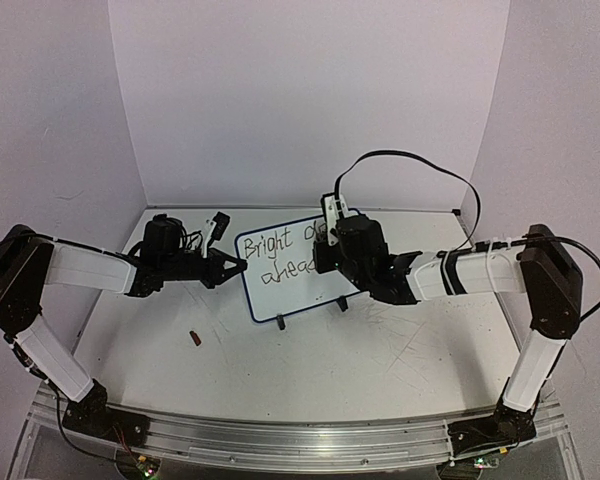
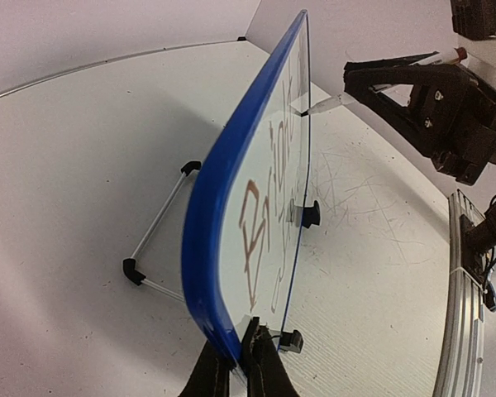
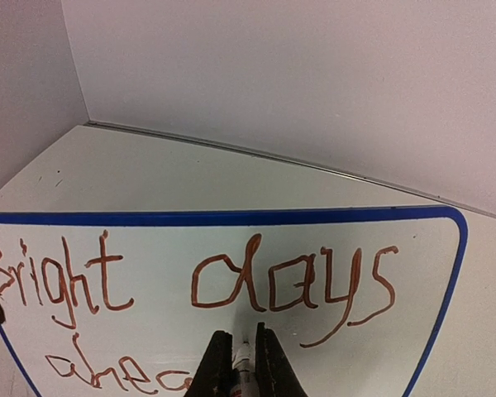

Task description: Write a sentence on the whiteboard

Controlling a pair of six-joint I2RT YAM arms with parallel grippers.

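Mid-table, the left gripper pinches the whiteboard at its 9 o'clock rim. The right gripper clamps a marker against the sentence. A small reddish cap lies at 8 o'clock, and the table is open toward 6.

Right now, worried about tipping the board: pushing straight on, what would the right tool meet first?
The whiteboard: the marker held in the right tool seems to touch its face, just below "days".

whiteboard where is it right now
Top view: the whiteboard stands mid-table, its left edge pinched by the left gripper, the right gripper holding a marker to its face.
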